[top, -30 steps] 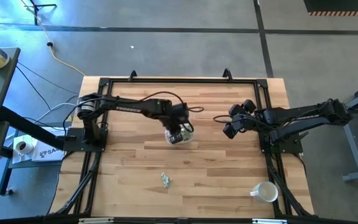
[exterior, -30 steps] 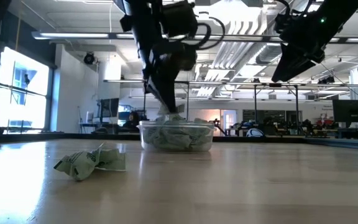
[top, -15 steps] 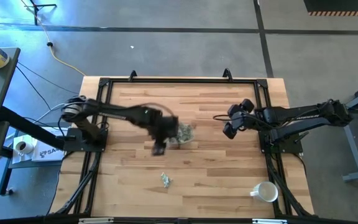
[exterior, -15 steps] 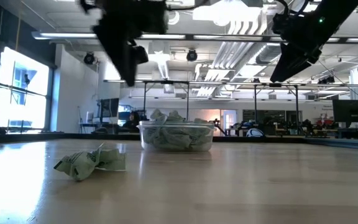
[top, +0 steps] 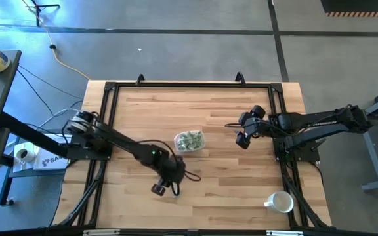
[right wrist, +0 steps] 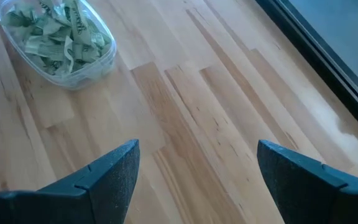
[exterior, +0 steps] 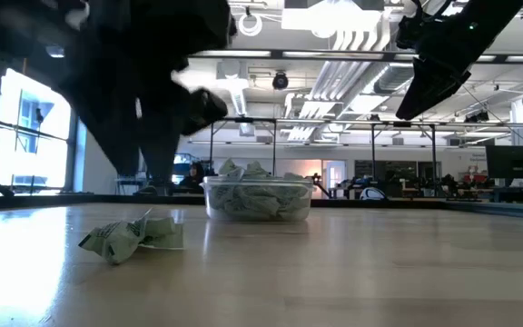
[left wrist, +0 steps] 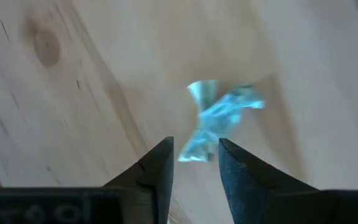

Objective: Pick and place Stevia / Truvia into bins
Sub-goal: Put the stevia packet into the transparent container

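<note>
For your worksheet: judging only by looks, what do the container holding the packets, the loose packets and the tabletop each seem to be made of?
Container: probably clear, glossy plastic; the packets show through its wall.
Loose packets: seemingly thin paper, matte green and white, crumpled with creases.
Tabletop: apparently wood planks, light, smooth and faintly shiny; grain lines and a knot show.

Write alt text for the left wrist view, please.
The left claw, fingers slightly apart, hangs above a crumpled green and white packet lying on the wooden table. It does not hold the packet yet.
</note>
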Robot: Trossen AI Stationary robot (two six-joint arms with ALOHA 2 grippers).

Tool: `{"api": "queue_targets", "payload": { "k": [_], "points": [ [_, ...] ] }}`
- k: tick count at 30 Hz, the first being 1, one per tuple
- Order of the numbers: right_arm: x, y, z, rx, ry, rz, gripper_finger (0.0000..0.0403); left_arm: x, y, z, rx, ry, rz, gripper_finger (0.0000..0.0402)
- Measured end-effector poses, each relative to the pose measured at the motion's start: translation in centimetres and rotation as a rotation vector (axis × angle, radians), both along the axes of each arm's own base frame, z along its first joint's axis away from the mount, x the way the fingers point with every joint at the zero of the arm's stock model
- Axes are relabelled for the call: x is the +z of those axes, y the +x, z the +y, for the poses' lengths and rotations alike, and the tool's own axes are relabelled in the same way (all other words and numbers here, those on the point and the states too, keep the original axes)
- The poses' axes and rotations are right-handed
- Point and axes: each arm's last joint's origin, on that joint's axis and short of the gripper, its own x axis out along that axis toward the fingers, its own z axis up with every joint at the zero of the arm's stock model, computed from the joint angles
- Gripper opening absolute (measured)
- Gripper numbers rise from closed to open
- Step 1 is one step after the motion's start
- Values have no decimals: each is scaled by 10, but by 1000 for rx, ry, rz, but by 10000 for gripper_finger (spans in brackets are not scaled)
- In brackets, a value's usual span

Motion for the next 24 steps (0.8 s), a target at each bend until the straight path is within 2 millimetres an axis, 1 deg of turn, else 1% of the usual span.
{"api": "queue_targets", "payload": {
  "k": [4, 6, 9, 12, 14, 17, 20, 24],
  "points": [
    [0, 0, 0, -3, 6, 1, 314, -22, 4, 0, 21, 47, 58, 146],
    [0, 0, 0, -4, 9, 3, 314, -27, 7, -1, 29, 36, 55, 138],
    [-1, -1, 0, -1, 13, 9, 314, -34, 7, -2, 29, 22, 94, 126],
    [-1, -2, 0, -2, 12, 18, 314, -35, 5, -3, 37, -4, 126, 110],
    [-2, -2, 0, -6, 6, 22, 314, -38, 3, -4, 44, 12, 124, 95],
    [-1, -2, 0, -16, -7, 23, 314, -39, 0, -1, 81, 57, 140, 60],
    [-1, -2, -1, -23, -12, 23, 314, -42, -1, 7, 121, 100, 149, 22],
    [-2, -2, -1, -28, -11, 22, 314, -39, 4, 26, 200, 171, 154, 26]
  ]
}}
